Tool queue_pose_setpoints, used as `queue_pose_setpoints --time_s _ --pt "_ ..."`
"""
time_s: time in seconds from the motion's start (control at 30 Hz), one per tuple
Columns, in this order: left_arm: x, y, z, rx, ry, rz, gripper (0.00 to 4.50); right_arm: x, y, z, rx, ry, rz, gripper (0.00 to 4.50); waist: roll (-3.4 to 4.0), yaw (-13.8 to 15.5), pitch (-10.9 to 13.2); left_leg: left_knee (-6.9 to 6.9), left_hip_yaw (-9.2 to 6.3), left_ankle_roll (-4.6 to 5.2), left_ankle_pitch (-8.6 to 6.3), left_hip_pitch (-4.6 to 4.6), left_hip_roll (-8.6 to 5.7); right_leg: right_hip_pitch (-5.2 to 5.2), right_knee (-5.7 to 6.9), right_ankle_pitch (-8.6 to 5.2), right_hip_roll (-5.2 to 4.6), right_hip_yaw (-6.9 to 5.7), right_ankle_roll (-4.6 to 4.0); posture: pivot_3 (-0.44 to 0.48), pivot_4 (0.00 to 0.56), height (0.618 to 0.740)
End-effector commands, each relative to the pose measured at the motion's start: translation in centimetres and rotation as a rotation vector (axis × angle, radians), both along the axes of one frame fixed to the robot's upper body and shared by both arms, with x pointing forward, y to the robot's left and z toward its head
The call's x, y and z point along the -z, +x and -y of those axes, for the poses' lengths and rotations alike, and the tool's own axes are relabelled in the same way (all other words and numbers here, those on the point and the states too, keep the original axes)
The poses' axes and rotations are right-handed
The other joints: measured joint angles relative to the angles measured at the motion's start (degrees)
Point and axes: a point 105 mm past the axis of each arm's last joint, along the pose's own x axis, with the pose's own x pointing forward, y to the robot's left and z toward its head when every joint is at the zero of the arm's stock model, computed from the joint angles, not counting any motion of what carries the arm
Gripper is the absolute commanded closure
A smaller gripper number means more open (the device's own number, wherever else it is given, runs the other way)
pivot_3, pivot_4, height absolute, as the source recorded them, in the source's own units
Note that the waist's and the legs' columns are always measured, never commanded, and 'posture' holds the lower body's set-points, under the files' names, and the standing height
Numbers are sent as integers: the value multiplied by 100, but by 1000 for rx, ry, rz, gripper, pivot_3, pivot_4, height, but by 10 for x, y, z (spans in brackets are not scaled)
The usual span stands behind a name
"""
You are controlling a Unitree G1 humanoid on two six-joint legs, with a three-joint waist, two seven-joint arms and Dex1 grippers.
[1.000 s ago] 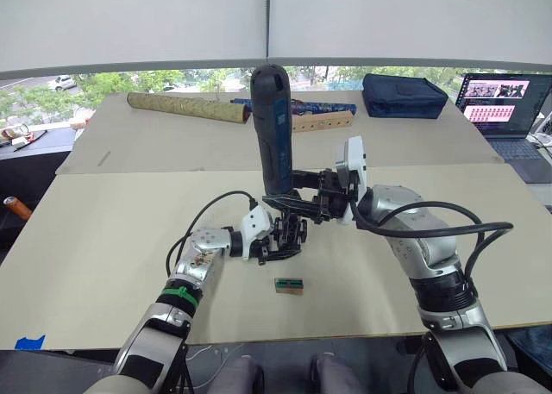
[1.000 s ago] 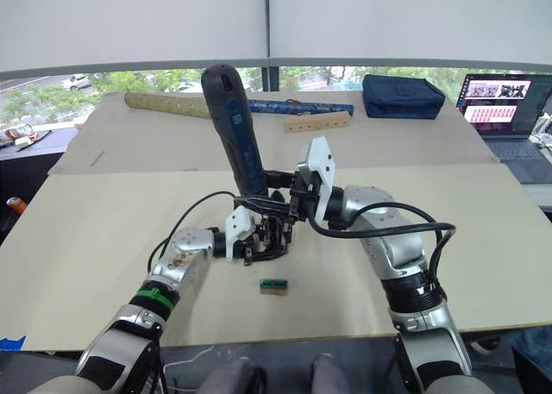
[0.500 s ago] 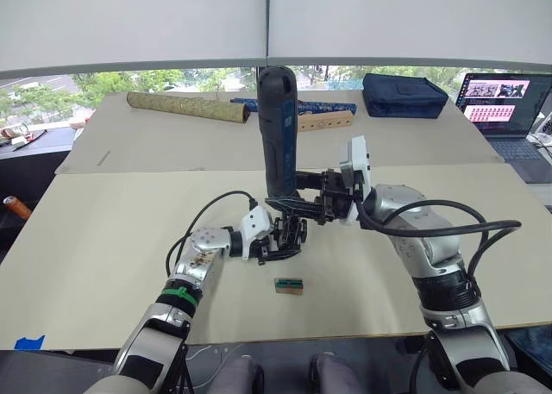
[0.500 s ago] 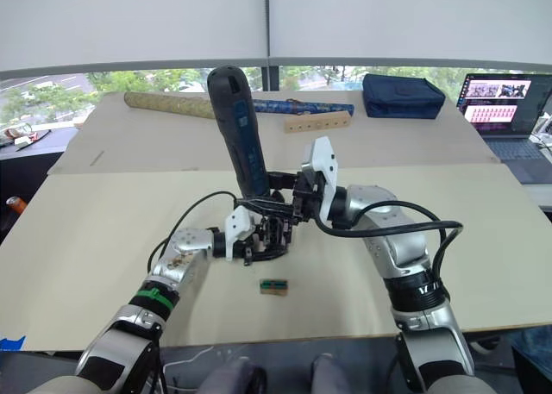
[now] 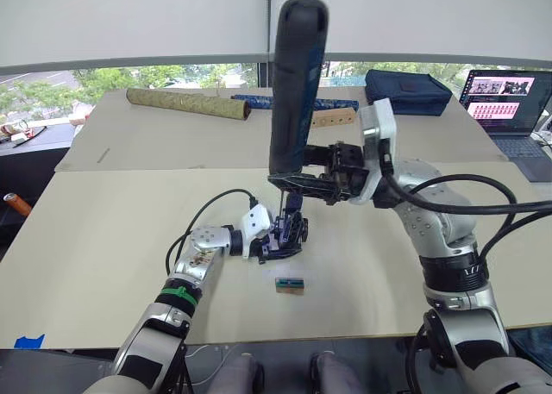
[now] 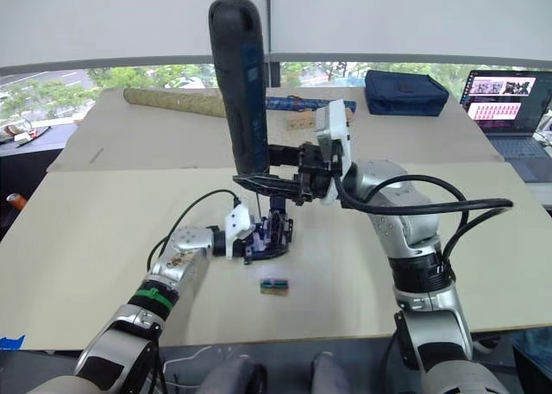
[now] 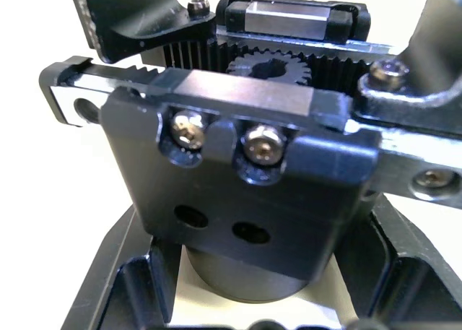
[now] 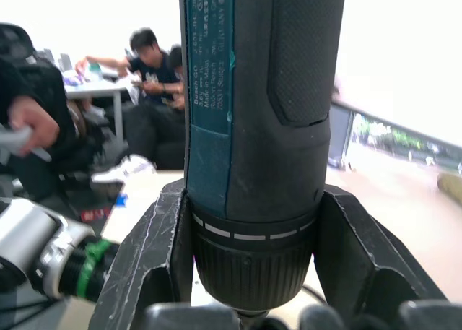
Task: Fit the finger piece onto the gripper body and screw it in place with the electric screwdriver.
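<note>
Here, the bit hangs right over the gripper body.

The gripper body (image 5: 286,235) sits on the table (image 5: 103,239), held by the left gripper (image 5: 274,239), whose two fingers close around its round base. Directly above it the electric screwdriver (image 5: 295,84) stands nearly upright, long axis vertical, thin bit pointing down near the body's top; whether it touches is unclear. The right gripper (image 5: 297,180) clamps the tool's lower barrel. I judge the next move to be a further lift of the tool. A small tan-and-green block (image 5: 289,284) lies just beside.
</note>
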Motion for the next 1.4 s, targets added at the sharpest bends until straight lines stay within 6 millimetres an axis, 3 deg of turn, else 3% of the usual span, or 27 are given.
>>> queue_pose_setpoints --time_s 0.03,0.13,0.17,0.23,0.27,0.4,0.53,0.9,1.0,1.13,1.27,1.4 --pt "18 1 -13 -49 64 -71 2135 -24 -14 6 -56 47 87 2596 0 0 0 0 0 2 -1 0 0 0 1 0 -1 0 0 0 150 740" --pt "18 4 -16 -81 62 -77 2135 -31 -20 9 -86 57 102 2596 0 0 0 0 0 5 -2 1 1 0 3 0 0 -1 0 0 150 740" --pt "18 5 -17 -97 66 -77 1087 -35 -23 11 -100 62 110 2596 0 1 0 0 -1 5 -2 1 1 0 3 0 0 -1 0 0 150 740" --pt "20 7 -22 -104 83 -82 223 -42 -30 14 -123 72 122 2596 0 1 0 0 -2 5 -2 1 1 -1 3 0 -1 0 0 0 150 740" --pt "20 7 -25 -103 88 -81 16 -46 -32 16 -130 77 122 2596 0 -12 0 -1 -1 5 -2 1 2 -2 3 0 -1 0 0 0 150 740" --pt "20 1 -39 -93 100 -84 16 -61 -41 25 -136 107 93 2596 0 -63 0 -7 -1 4 -2 3 14 -4 3 1 -15 0 -2 0 150 740" --pt "17 -9 -62 -90 110 -70 16 -58 -43 47 -67 63 89 2596 0 -129 0 -21 -1 9 -7 2 22 -10 -1 0 -17 4 -4 0 150 740" --pt "-9 -50 -146 -86 84 -3 16 -6 -44 124 279 -74 34 2596 8 -106 5 -22 -2 27 -23 -6 24 -12 -15 -7 -36 34 -15 0 150 740" --pt "-17 -60 -161 -94 87 8 16 10 -47 137 335 -96 34 2596 9 -79 8 -19 -2 31 -25 -6 24 -8 -16 -7 -38 33 -15 0 150 740" --pt "-26 -67 -152 -64 74 14 16 15 -52 130 320 -72 47 2596 15 -22 18 -14 -1 31 -25 -7 23 -7 -16 -7 -39 33 -15 0 150 740" --pt "-34 -75 -127 -4 37 17 16 11 -60 101 227 -29 87 2596 15 11 19 -14 -2 29 -23 -5 25 -8 -13 -6 -36 33 -15 0 150 740" --pt "-29 -93 -99 95 58 -16 16 13 -73 69 112 6 112 2596 15 7 20 -17 -2 29 -24 -6 25 -10 -15 -7 -31 32 -15 0 150 740"
